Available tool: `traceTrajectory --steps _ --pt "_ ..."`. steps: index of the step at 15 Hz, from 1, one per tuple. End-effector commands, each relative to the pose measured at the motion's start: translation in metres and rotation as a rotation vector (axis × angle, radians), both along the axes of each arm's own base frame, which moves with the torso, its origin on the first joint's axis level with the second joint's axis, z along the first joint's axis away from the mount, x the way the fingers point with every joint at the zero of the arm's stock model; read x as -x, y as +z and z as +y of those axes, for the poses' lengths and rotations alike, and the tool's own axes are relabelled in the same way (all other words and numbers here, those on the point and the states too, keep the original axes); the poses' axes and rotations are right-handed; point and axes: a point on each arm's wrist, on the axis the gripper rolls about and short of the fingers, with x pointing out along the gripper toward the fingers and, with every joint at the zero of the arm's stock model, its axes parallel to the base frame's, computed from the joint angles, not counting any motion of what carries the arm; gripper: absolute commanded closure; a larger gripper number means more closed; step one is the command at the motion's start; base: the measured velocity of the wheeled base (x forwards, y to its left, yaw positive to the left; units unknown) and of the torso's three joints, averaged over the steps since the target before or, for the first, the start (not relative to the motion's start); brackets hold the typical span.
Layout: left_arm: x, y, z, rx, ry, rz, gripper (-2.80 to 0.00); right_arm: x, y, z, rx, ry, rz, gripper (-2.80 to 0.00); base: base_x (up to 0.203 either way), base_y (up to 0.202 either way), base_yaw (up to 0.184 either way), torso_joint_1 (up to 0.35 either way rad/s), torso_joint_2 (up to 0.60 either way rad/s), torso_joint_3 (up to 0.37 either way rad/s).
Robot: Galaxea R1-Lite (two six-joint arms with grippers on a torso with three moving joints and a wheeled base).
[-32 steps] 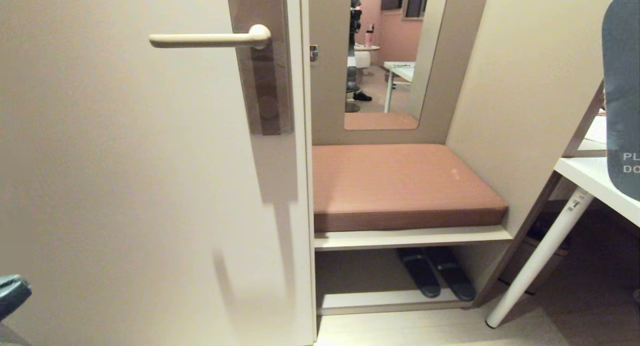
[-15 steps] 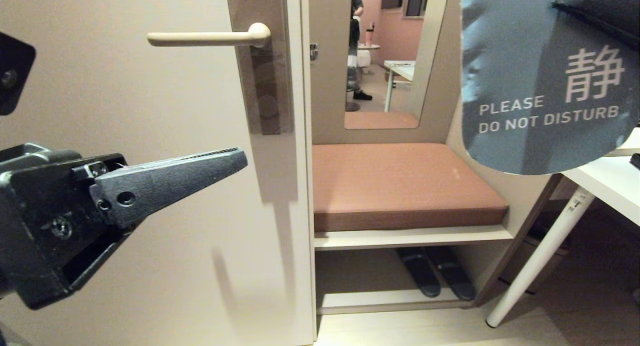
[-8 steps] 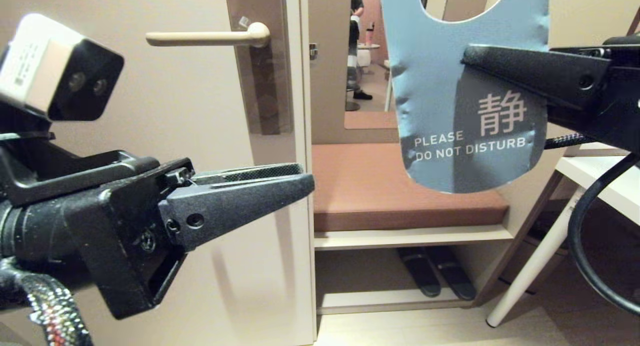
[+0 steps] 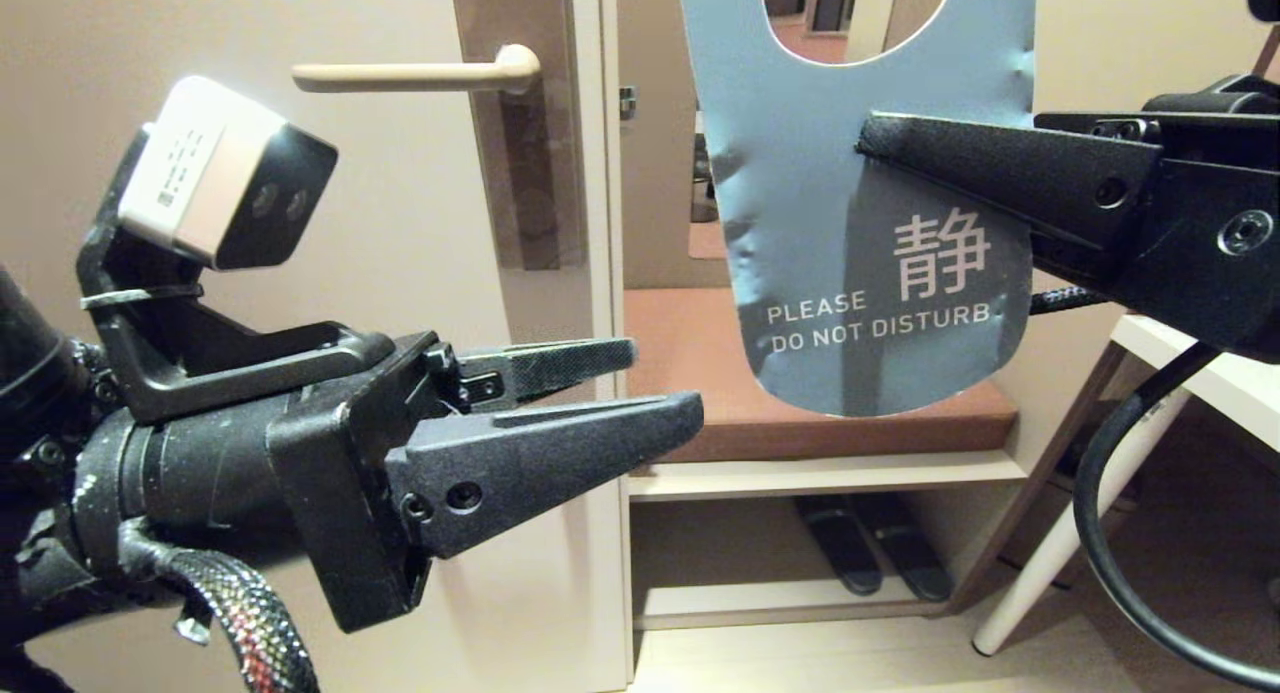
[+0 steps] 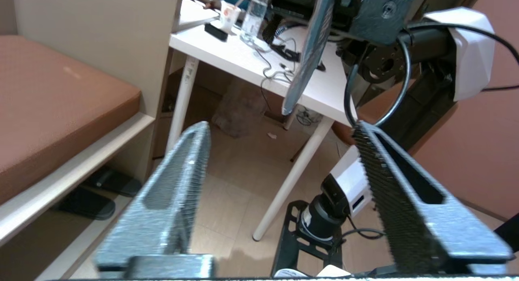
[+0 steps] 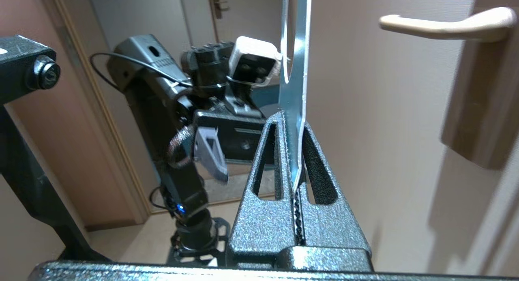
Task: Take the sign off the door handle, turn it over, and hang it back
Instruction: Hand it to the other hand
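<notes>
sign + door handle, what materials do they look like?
Sign: thin stiff card or plastic sheet, probably laminated; blue-grey face with printed white text, dents and creases catching light, and the right wrist view shows its edge as a thin sheet with a sheen. Handle: smooth cream lever, satin finish, likely painted metal or plastic; can't tell which. Backplate: brown, semi-gloss with faint reflections.

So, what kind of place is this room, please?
Probably a hotel room entrance: a blue-grey card sign reading PLEASE DO NOT DISTURB, a cream lever door handle, and dark slippers under a brown cushioned bench.
</notes>
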Motion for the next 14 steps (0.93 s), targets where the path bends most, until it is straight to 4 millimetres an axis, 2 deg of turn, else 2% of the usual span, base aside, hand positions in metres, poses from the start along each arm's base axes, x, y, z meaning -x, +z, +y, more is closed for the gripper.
traceTrajectory --steps 1,5,9,14 --pt "-0.002 -0.003 -0.003 -0.006 -0.007 0.007 -2.8 0.001 -0.002 0.004 0.001 0.014 0.007 0.0 0.0 0.0 0.0 0.0 0.0 0.0" --pt "-0.007 -0.003 -0.009 0.023 -0.009 -0.036 -2.8 0.003 0.0 0.008 -0.006 0.015 0.007 0.0 0.0 0.0 0.0 0.0 0.0 0.0" --pt "-0.002 -0.017 -0.011 -0.032 -0.019 -0.112 -2.8 0.005 0.002 0.009 -0.011 0.024 0.002 0.0 0.0 0.0 0.0 0.0 0.0 0.0" --pt "-0.002 -0.015 -0.011 -0.026 -0.017 -0.122 -2.8 0.007 -0.003 0.025 -0.022 0.074 -0.008 0.0 0.0 0.0 0.0 0.0 0.0 0.0"
